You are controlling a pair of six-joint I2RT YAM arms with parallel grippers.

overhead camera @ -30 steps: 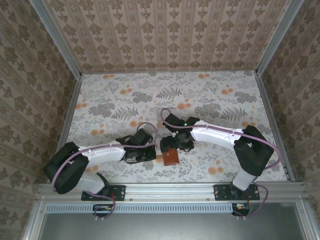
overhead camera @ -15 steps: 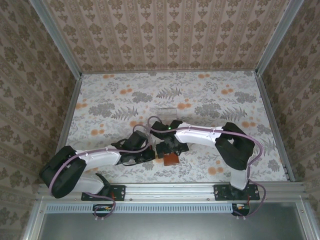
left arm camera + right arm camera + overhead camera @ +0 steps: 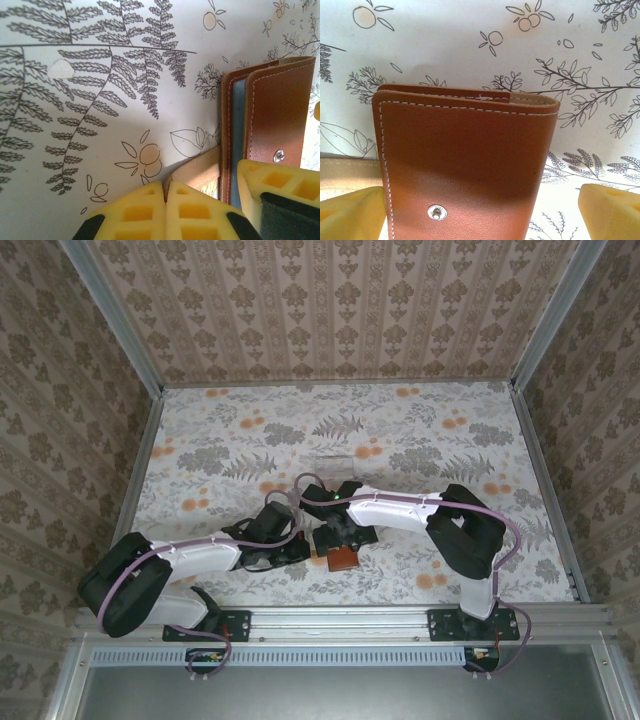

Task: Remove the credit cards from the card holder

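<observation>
Both arms fold inward, low over the worktop (image 3: 445,40). Left fingers (image 3: 135,215) clenched, tips at the card holder (image 3: 470,165)'s tan strap (image 3: 197,172); pinch unclear. Right fingers (image 3: 607,207) released, straddling it. Holder lies on the floral worktop: smooth reddish-brown leather, white stitching (image 3: 470,109), metal stud (image 3: 437,212), blue lining (image 3: 238,145).

We log left gripper (image 3: 165,189) fingertips pressed together, low and left of card holder (image 3: 274,107), holder's tan strap (image 3: 196,173) meeting them, second yellow pad (image 3: 277,184) below holder's stud (image 3: 278,156).

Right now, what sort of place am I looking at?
Probably a robot test booth, not a real room: wallpaper-patterned walls held in a metal frame, a floral table, and two bolted-down arms handling a card holder.
</observation>
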